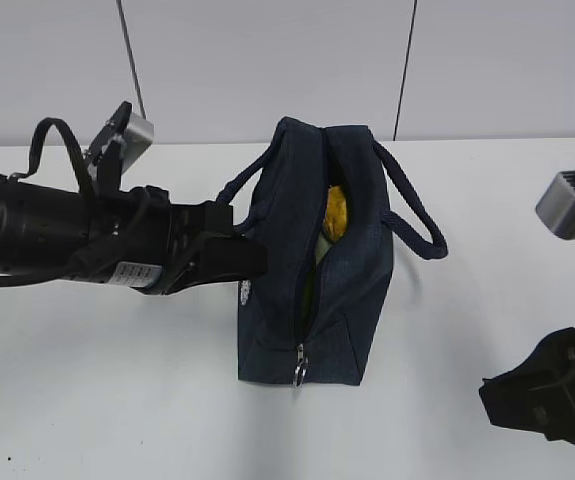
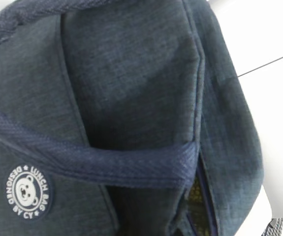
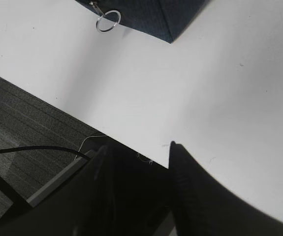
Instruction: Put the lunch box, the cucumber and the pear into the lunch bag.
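Note:
The navy lunch bag (image 1: 352, 290) stands mid-table with its top zipper open. The yellow pear (image 1: 335, 212) shows inside the opening. A pale green sliver (image 1: 311, 280) lies below it; I cannot tell what it is. The lunch box and the cucumber are otherwise hidden. My left gripper (image 1: 247, 255) is pressed against the bag's left side by the left handle (image 1: 237, 190). Its wrist view is filled by the bag's fabric (image 2: 131, 73) and a handle strap (image 2: 107, 164), and the fingers do not show. My right gripper (image 3: 139, 147) is open and empty over the table's front edge, away from the bag.
The zipper's metal ring pull (image 1: 298, 375) hangs at the bag's near end and also shows in the right wrist view (image 3: 108, 20). The right handle (image 1: 422, 225) loops out to the right. The white table (image 1: 117, 380) lies around the bag. Dark floor (image 3: 23, 128) lies beyond the table's edge.

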